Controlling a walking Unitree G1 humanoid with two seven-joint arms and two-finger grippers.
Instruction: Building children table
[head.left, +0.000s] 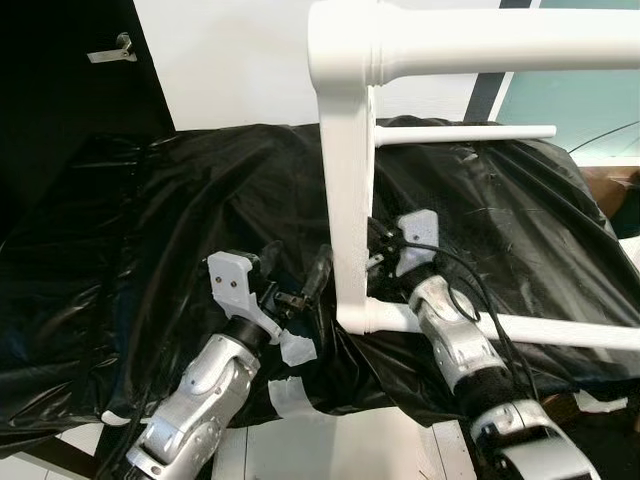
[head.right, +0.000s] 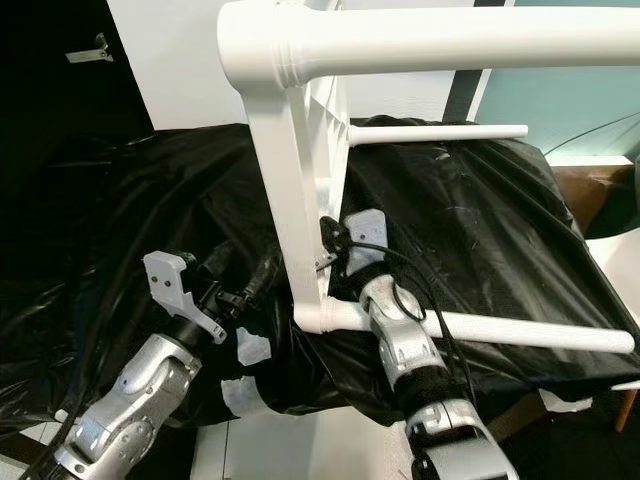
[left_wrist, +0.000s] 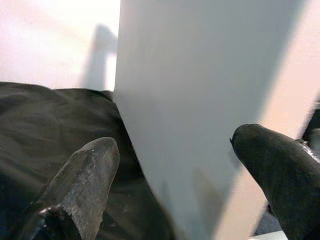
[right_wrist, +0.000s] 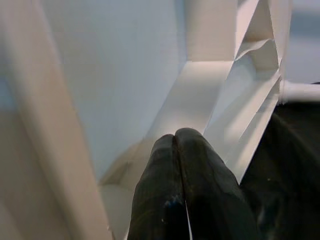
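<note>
Here the white table (head.left: 352, 200) stands on its side in the middle of the frame, its top edge-on as an upright slab on the black plastic sheet (head.left: 150, 220) that covers the work surface. One thick leg (head.left: 480, 45) runs across the top of the frame toward the right, two thinner ones stick out to the right: one (head.left: 465, 132) in the upper middle, one (head.left: 560, 330) at the lower right.

The left gripper (head.left: 300, 290) sits at the lower left of the slab, fingers spread wide. In the left wrist view the white panel (left_wrist: 200, 100) rises between and just beyond the two fingertips (left_wrist: 90, 165), and I cannot tell whether they touch it. The right gripper (right_wrist: 180, 150) is tucked against the underside ribs, just right of the slab in the middle of the frame; its fingers are pressed together with nothing between them, tips against the white plastic (right_wrist: 125, 75).

The step in hand looks like steadying or turning the table after the legs are fitted. To do it well, the left fingers should close squarely across the thickness of the slab near its lower corner, not on the slippery sheet. The right tips would serve best as a brace on a rib rather than a flat face, where they could slide. Any tilt should be slow, since the heavy legs all hang to one side and the plastic sheet underneath may bunch or slip.
</note>
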